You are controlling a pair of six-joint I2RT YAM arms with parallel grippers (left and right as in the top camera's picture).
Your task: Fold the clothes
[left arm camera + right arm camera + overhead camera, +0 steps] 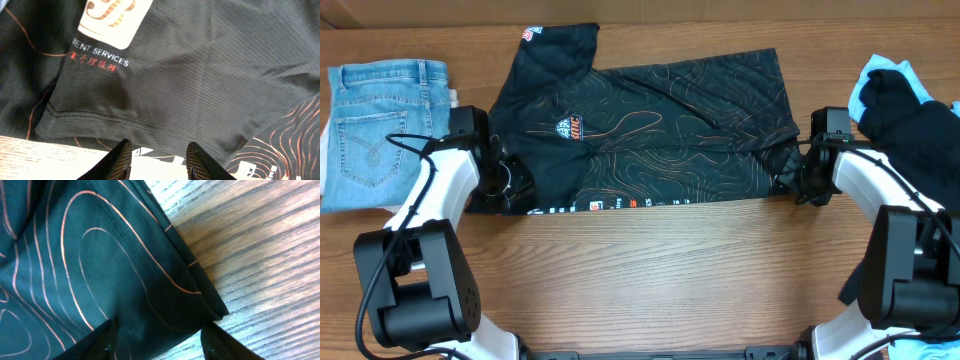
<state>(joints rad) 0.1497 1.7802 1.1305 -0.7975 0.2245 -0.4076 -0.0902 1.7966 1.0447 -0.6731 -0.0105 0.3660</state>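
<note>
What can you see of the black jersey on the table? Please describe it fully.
The jersey is black, of thin ribbed sports cloth, with fine orange contour lines, white lettering and small orange-white logos. It lies folded and creased on the wooden table, one short sleeve at the far left. The left gripper and right gripper straddle its near edge, one at each end.

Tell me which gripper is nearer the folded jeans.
Left. The left gripper is at the jersey end beside the jeans; the right gripper is at its opposite end.
</note>
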